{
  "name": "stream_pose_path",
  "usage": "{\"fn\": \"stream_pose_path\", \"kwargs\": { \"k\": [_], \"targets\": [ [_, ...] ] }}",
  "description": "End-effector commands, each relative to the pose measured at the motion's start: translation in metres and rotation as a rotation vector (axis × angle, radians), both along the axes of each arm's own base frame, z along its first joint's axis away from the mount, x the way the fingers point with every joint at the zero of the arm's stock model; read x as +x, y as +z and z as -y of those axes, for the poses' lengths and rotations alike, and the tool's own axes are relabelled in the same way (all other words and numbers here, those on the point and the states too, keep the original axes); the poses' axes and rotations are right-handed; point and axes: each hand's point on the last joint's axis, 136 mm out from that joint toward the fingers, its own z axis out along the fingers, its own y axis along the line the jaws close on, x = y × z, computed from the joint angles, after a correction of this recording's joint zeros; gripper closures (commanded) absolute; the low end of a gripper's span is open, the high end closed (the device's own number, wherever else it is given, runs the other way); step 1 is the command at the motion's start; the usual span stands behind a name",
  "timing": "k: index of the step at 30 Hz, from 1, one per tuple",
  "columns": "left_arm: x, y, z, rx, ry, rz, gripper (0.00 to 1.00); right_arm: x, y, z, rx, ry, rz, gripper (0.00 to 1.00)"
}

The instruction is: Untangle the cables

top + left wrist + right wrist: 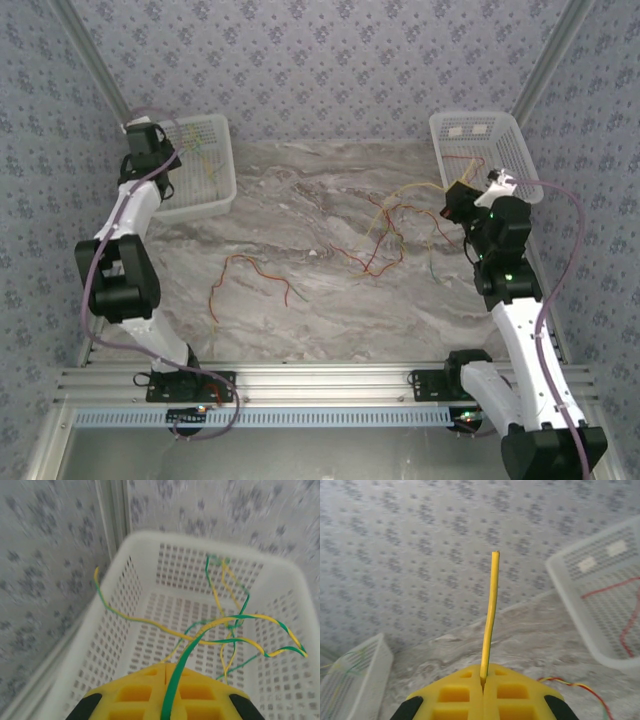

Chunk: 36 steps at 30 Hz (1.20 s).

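Left basket (165,536): holds green-yellow cables (235,617).
Left gripper (165,675): fingers pressed together on a green cable (175,695) above that basket; step judged sorting, next move a release.
Table (300,190): loose red-orange cable (250,270); tangle (385,240).
Right gripper (483,680): pinching a yellow cable (490,605); needs drawing clear.
Right basket (570,605): red cables (610,587); no legible writing.

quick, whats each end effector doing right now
left end effector: closed, holding a green wire
right end effector: closed, holding a yellow wire

The left basket (228,170) and right basket (505,140) are white perforated plastic; table (300,210) smooth, marble-veined; near rail (330,380) ribbed metal; cables (490,610) smooth-coated.
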Motion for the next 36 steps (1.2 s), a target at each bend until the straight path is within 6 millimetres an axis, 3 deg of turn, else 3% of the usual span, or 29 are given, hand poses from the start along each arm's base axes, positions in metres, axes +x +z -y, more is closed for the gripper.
{"fn": "stream_pose_path", "kwargs": {
  "k": [1,4,7,8,11,15,16,18,19,20,23,27,29,33,35,36],
  "targets": [
    [0.006,-0.006,0.008,-0.023,0.007,-0.051,0.92,-0.002,0.031,-0.024,-0.034,0.087,0.081,1.00],
    [0.015,-0.016,0.015,-0.009,-0.008,-0.073,0.60,0.002,0.037,-0.041,-0.048,0.132,0.087,1.00],
    [0.018,-0.015,0.023,-0.011,-0.034,-0.088,0.52,0.009,0.040,-0.059,-0.046,0.185,0.080,1.00],
    [0.015,-0.007,0.029,-0.007,-0.047,-0.080,0.52,0.012,0.042,-0.066,-0.044,0.213,0.080,1.00],
    [-0.001,0.044,0.062,-0.031,-0.143,0.057,0.44,0.019,0.048,-0.095,-0.045,0.312,0.068,1.00],
    [-0.042,0.111,0.136,-0.084,-0.433,0.256,0.42,0.034,0.046,-0.134,-0.008,0.458,0.034,1.00],
    [-0.056,0.120,0.162,-0.098,-0.545,0.296,0.30,0.039,0.040,-0.143,0.003,0.493,0.015,1.00],
    [-0.088,0.130,0.202,-0.120,-0.713,0.382,0.20,0.047,0.045,-0.162,0.035,0.568,-0.001,1.00],
    [-0.107,0.134,0.222,-0.124,-0.801,0.440,0.09,0.050,0.044,-0.172,0.047,0.604,-0.010,1.00],
    [-0.121,0.132,0.236,-0.120,-0.857,0.472,0.02,0.053,0.043,-0.179,0.055,0.622,-0.017,1.00],
    [-0.160,0.115,0.274,-0.075,-1.022,0.509,0.01,0.056,0.042,-0.202,0.065,0.676,-0.029,1.00],
    [-0.186,0.080,0.318,-0.091,-1.224,0.448,0.01,0.053,0.044,-0.226,0.092,0.743,-0.029,1.00],
    [-0.198,0.073,0.335,-0.078,-1.308,0.446,0.04,0.052,0.042,-0.232,0.089,0.749,-0.034,1.00],
    [-0.200,0.061,0.352,-0.078,-1.366,0.448,0.09,0.049,0.038,-0.236,0.098,0.755,-0.046,1.00],
    [-0.195,0.055,0.356,-0.081,-1.373,0.417,0.19,0.046,0.039,-0.235,0.098,0.752,-0.039,1.00],
    [-0.189,0.050,0.355,-0.071,-1.353,0.396,0.28,0.044,0.040,-0.234,0.099,0.753,-0.040,1.00]
  ]
}}
